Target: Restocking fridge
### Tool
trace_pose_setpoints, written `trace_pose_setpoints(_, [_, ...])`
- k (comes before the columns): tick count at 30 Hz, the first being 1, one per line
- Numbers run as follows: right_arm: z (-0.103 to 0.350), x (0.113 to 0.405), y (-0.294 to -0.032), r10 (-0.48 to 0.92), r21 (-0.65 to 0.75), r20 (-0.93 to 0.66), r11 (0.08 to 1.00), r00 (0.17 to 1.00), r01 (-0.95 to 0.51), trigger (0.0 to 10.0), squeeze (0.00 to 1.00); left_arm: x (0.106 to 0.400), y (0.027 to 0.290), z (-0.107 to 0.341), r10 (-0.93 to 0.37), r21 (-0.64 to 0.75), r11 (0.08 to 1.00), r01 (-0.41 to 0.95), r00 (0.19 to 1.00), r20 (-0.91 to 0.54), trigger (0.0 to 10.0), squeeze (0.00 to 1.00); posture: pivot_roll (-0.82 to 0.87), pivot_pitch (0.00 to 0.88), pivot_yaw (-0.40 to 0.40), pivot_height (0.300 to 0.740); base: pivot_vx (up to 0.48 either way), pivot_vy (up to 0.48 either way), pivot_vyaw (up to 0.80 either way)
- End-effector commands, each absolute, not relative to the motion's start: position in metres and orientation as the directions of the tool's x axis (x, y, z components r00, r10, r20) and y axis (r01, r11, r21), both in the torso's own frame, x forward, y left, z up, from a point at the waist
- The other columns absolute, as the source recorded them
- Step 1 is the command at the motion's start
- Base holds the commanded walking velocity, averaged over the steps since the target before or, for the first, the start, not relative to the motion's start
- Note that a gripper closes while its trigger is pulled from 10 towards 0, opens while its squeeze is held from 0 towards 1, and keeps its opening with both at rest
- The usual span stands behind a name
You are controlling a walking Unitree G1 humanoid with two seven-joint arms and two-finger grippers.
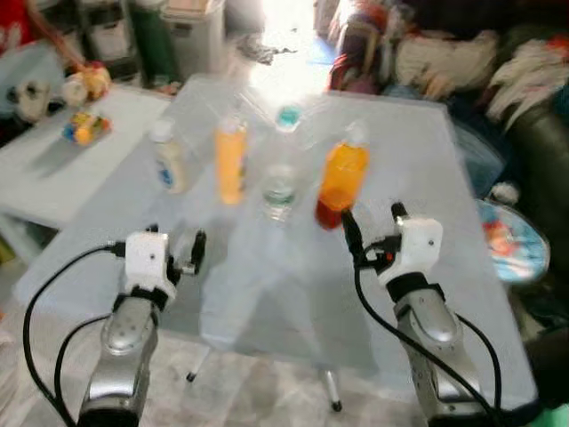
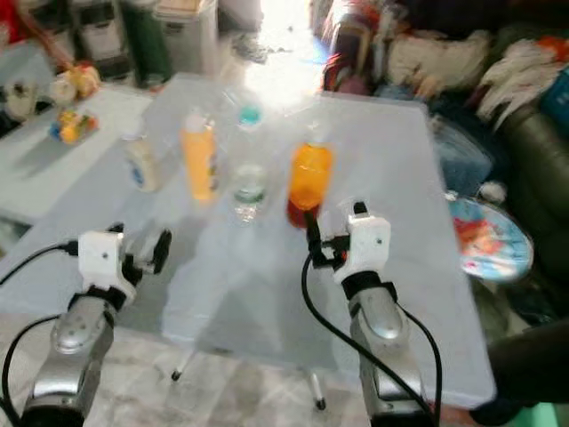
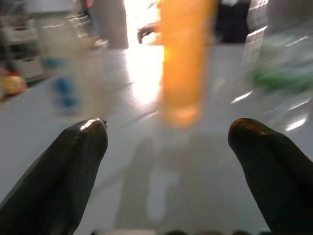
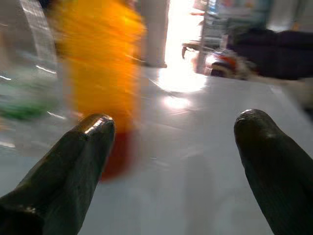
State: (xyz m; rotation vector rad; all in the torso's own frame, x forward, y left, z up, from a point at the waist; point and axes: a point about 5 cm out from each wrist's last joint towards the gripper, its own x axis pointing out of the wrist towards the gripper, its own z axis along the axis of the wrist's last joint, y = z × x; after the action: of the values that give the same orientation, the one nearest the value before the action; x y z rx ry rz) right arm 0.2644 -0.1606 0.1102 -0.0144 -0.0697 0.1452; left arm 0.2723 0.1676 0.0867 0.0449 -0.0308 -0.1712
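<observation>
Four upright bottles on table

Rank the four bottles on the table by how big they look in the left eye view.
1. Orange juice bottle with red base.
2. Tall yellow-orange bottle, nearly alike; blur leaves it unsure.
3. Clear water bottle with teal cap.
4. White bottle with blue label.

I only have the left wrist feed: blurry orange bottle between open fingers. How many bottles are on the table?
Observer: Four in a row: white bottle, yellow bottle, clear bottle, orange bottle.
Operator: Where's the right gripper?
Observer: Right gripper is open, just in front of the orange bottle, not touching it.
Operator: And my left gripper?
Observer: Left gripper is above the table, short of the yellow bottle.
</observation>
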Motion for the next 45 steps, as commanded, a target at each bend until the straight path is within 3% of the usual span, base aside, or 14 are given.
trace_pose_setpoints(1, [0.115, 0.265, -0.157, 0.148, -0.014, 0.090, 0.989, 0.985, -0.148, 10.0, 0.00, 0.269, 0.174, 0.084, -0.167, 0.058, 0.984, 0.167, 0.986, 0.011, 10.0, 0.00, -0.04, 0.015, -0.037, 0.740, 0.000, 0.000, 0.00])
trace_pose_setpoints(14, [0.127, 0.276, -0.160, 0.168, -0.048, 0.131, 0.985, 0.977, -0.164, 10.0, 0.00, 0.267, 0.183, 0.084, -0.171, 0.081, 0.982, 0.171, 0.985, -0.013, 10.0, 0.00, -0.03, 0.030, -0.028, 0.740, 0.000, 0.000, 0.00])
trace_pose_setpoints(27, [0.177, 0.316, -0.162, 0.257, -0.107, 0.266, 0.966, 0.929, -0.236, 10.0, 0.00, 0.265, 0.207, 0.094, -0.155, 0.121, 0.980, 0.159, 0.987, -0.048, 10.0, 0.00, 0.02, 0.100, -0.002, 0.740, 0.000, 0.000, 0.00])
trace_pose_setpoints(37, [0.221, 0.346, -0.128, 0.380, -0.097, 0.358, 0.924, 0.853, -0.370, 10.0, 0.00, 0.255, 0.231, 0.109, -0.056, 0.185, 0.981, 0.060, 0.998, -0.028, 10.0, 0.00, 0.11, 0.146, -0.005, 0.740, 0.000, 0.000, 0.00])
trace_pose_setpoints(45, [0.224, 0.359, -0.113, 0.442, -0.132, 0.330, 0.897, 0.834, -0.423, 10.0, 0.00, 0.246, 0.236, 0.113, -0.049, 0.208, 0.976, 0.057, 0.998, -0.042, 10.0, 0.00, 0.15, 0.166, -0.014, 0.740, 0.000, 0.000, 0.00])
